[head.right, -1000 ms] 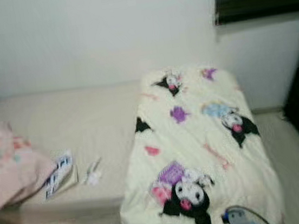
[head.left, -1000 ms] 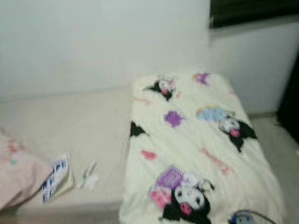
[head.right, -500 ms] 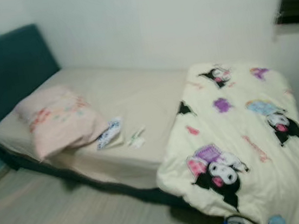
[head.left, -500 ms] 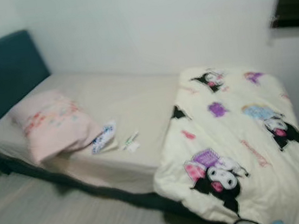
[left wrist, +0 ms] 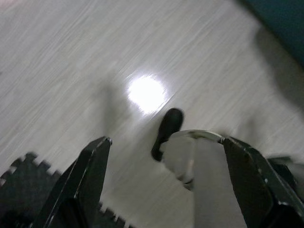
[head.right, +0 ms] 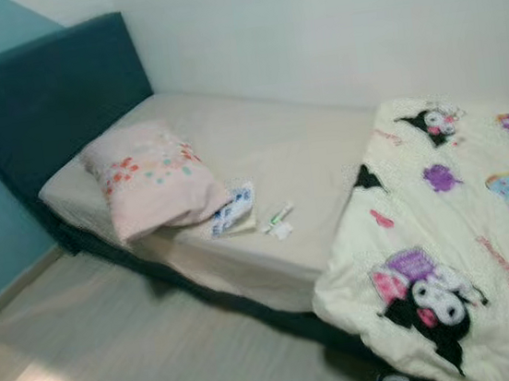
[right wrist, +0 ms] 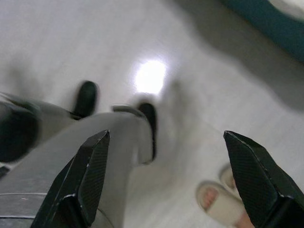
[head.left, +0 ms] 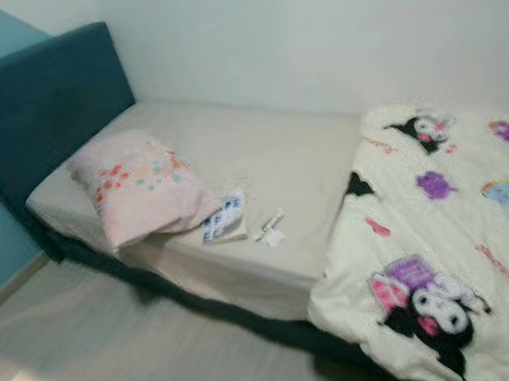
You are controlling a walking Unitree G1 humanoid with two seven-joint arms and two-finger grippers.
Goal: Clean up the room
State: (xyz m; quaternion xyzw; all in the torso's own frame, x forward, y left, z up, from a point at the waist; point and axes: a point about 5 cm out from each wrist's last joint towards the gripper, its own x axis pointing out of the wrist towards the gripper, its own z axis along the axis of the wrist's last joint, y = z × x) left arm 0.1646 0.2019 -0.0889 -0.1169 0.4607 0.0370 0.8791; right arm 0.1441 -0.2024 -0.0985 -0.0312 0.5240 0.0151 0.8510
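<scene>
Two end effectors, left [left wrist: 166, 190] and right [right wrist: 166, 185], spread, hang over floor [left wrist: 71, 71]; camera swung left since earlier (headboard [head.left: 39, 96], pillow [head.left: 142, 186] now visible).

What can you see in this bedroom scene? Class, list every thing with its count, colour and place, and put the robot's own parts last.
Upholstered headboard: one, dark teal, at the bed's head against the light blue wall.
Mattress with fitted sheet: one, beige, along the white wall.
Soft floral pillow: one, pink, near the headboard.
Patterned packet: one, blue and white, beside the pillow.
Small tube: one, white and green, right of the packet.
Cartoon-print blanket: one, cream, covering the bed's foot end.
Slippers: two, pale, on the wooden floor.
Left gripper: black fingers apart, above the floor.
Right gripper: black fingers apart, above the floor.
</scene>
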